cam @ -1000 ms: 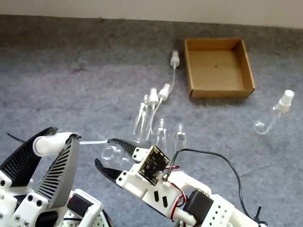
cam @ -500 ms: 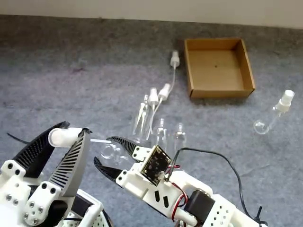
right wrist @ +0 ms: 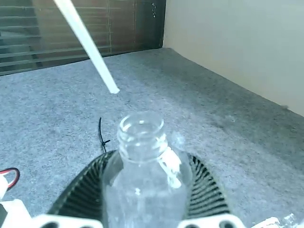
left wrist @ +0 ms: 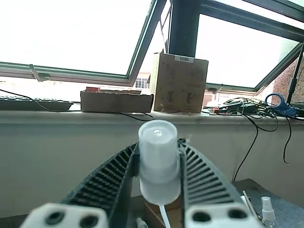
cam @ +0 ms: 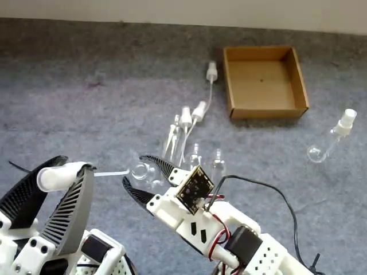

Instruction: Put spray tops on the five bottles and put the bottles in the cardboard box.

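One spray top [left wrist: 159,175] sits pinched in my left tool [left wrist: 159,147], its thin tube [right wrist: 88,45] pointing toward the open neck of a clear bottle [right wrist: 141,190], tip just short of it. My right tool [right wrist: 148,161] clamps that bottle. Beyond them loose bottles [cam: 195,157] and tops [cam: 186,114] lie on the grey desk [cam: 86,103]; the cardboard box [cam: 266,112] stands farther back, with a capped bottle [cam: 332,137] lying near it.
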